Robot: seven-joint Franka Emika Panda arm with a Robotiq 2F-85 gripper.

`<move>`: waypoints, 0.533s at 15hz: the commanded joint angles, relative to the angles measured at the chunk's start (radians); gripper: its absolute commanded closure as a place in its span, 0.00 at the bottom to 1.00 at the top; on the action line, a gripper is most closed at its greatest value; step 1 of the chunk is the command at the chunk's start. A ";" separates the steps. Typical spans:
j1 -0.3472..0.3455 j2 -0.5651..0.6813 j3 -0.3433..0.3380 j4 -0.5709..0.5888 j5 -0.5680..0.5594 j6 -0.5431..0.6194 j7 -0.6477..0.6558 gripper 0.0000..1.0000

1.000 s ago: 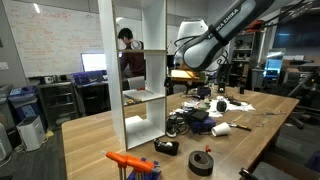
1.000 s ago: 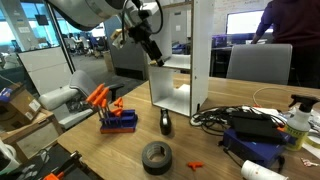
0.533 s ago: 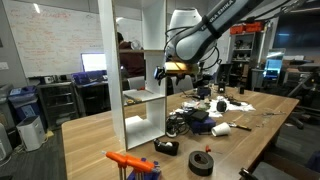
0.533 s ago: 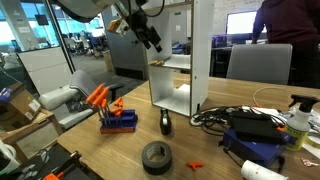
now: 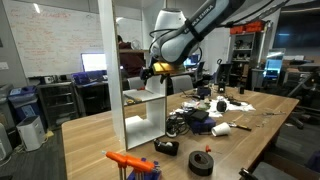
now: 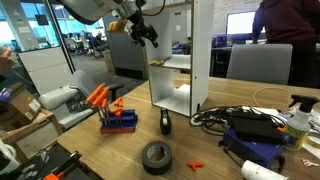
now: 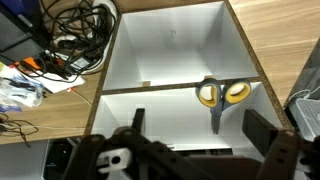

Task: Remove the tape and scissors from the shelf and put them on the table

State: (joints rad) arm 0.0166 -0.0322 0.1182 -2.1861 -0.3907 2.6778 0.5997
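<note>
Claw [image 7: 197,115] hangs spread and empty before the shelf [image 7: 170,45]; the scissors [image 7: 221,98] lie in the compartment facing it, handles by the dividing board, closer to one side panel than the other. Tape [image 6: 156,156] lies on the bench [image 6: 110,160], apart from the shelf, near a flat black object [image 6: 166,123], a cable tangle [image 6: 225,118] and an orange tool [image 6: 100,98].

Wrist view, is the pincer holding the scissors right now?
No, the scissors lie flat on a board inside the shelf, and the pincer stands open and empty.
</note>
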 commanded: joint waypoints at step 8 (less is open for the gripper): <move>0.007 0.212 0.005 0.150 -0.045 0.156 -0.136 0.00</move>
State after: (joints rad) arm 0.0251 0.1316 0.1181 -2.0893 -0.4282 2.7864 0.5074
